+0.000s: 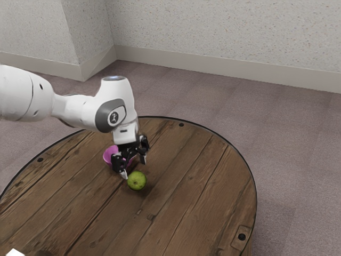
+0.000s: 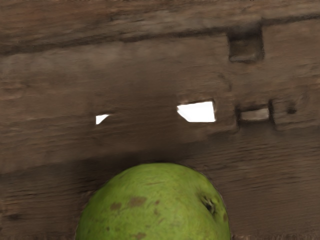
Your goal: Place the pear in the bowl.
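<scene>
While the gripper point(image 1: 134, 168) stands wide open, fingers well apart and nothing gripped, the pear point(image 1: 137, 181) sits on the table point(image 1: 197, 186) just below its fingertips; can't tell if they touch. Bowl point(image 1: 108, 154)'s behind it, partly hidden.

Table point(image 1: 186, 186): planked wood, brown, matt, with grain, cracks and seams; surface rough and worn in the wrist view. Rim band point(image 1: 256, 192): dark, thin, material not determinable. Pear point(image 2: 150, 210): green skin, smooth, soft low sheen, brown blemishes. Bowl point(image 1: 110, 155): magenta, smooth, plastic in look. Arm point(image 1: 85, 110): white shell, smooth, hard, plastic-like, with light satin shine; grey joint cover, smooth. Gripper point(image 1: 134, 167): black body, hard, with pale smooth fingertips. Floor point(image 1: 298, 133): mauve-grey, carpet-like, fine-textured, matt. Wall point(image 1: 213, 26): pale, speckled, matt. Skirting point(image 1: 213, 65): plain beige, smooth, matt.
</scene>
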`<state>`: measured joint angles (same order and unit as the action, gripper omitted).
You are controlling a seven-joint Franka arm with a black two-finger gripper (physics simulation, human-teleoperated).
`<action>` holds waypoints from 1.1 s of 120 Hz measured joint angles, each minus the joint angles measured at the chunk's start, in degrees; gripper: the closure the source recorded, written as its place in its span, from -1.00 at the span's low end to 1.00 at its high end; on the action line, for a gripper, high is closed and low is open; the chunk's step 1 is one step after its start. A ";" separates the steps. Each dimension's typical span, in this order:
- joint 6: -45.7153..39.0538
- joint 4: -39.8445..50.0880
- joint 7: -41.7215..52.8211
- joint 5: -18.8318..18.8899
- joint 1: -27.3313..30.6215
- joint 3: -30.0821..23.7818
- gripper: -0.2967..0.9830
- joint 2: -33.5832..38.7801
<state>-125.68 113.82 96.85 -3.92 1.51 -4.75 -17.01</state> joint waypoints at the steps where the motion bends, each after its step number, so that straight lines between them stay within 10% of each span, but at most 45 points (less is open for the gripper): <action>1: -0.32 -0.03 0.46 -0.30 0.03 0.00 -0.54 -0.34; 68: -6.74 -0.24 29.11 -5.20 0.52 1.23 -0.53 -7.84; 132: -7.69 0.01 41.51 -6.95 0.35 2.01 0.16 3.96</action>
<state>-133.37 113.83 138.36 -10.87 1.86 -2.74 -13.05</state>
